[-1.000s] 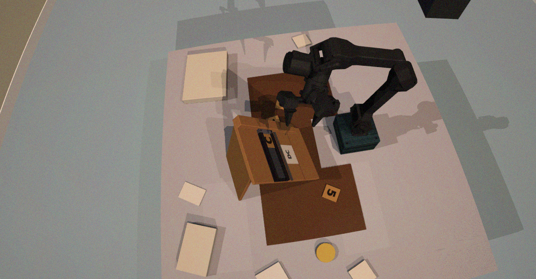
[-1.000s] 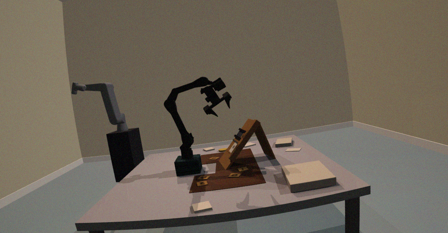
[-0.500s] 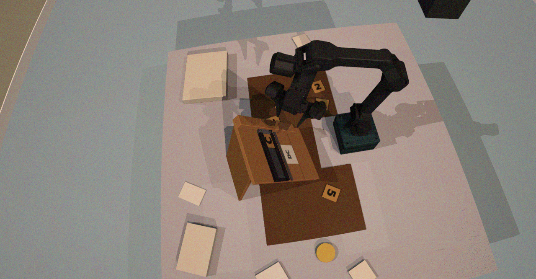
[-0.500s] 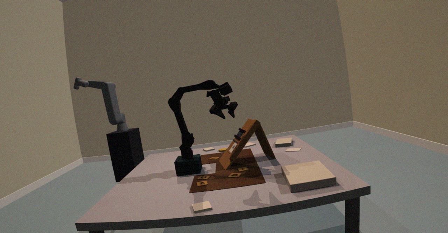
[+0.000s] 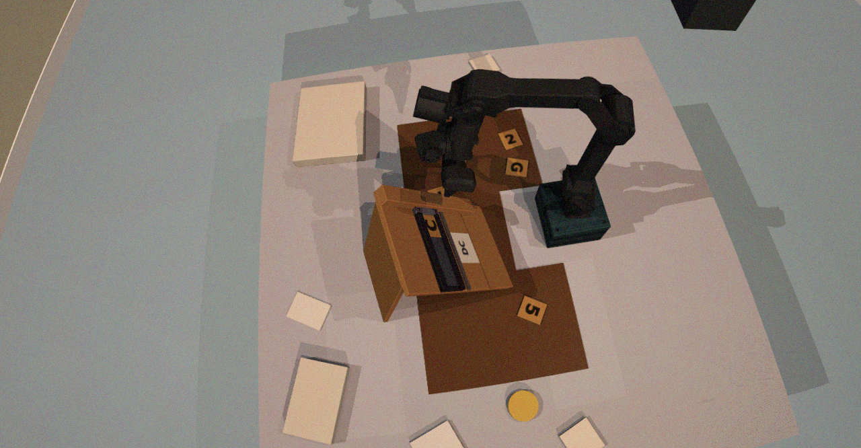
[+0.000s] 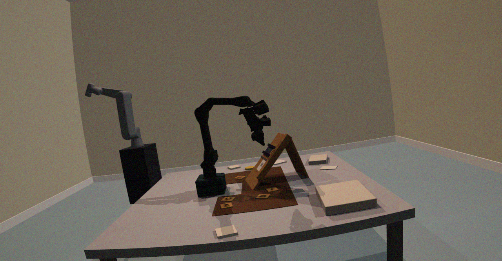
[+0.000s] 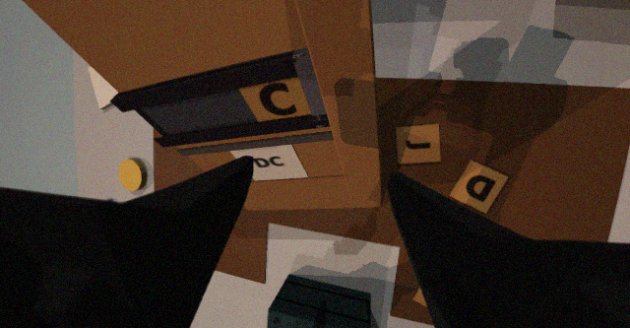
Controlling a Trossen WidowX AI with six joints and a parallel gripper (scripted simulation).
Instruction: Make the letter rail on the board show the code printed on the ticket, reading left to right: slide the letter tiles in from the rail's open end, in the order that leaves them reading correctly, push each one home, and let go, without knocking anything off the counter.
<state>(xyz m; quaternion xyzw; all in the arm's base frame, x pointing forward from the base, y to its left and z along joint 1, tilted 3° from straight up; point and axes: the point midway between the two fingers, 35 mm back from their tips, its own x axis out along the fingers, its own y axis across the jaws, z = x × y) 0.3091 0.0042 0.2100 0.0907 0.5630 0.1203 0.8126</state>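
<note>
The brown board [image 5: 404,246] [image 7: 197,37] leans like an easel and bears the dark rail [image 5: 444,262] [image 6: 268,150] [image 7: 192,113]. A C tile [image 5: 431,225] [image 7: 276,99] lies inside the rail, near its right end in the wrist view. The white ticket [image 5: 471,253] [image 7: 283,169] below reads DC. A D tile [image 7: 478,186] [image 6: 263,196] and a J tile [image 7: 418,144] [image 6: 272,189] lie on the mat beside the board. My gripper [image 7: 323,172] [image 6: 261,143] is open and empty, above the board; its fingertips frame the ticket and board edge in the wrist view.
A G tile [image 5: 516,167], another tile [image 5: 510,138] reading N or 2, and a 5 tile [image 5: 532,309] lie on the brown mat [image 5: 499,355]. A large pale block [image 5: 329,121] [image 6: 345,191], a smaller block [image 5: 317,398] and a yellow disc [image 5: 522,405] stand around it.
</note>
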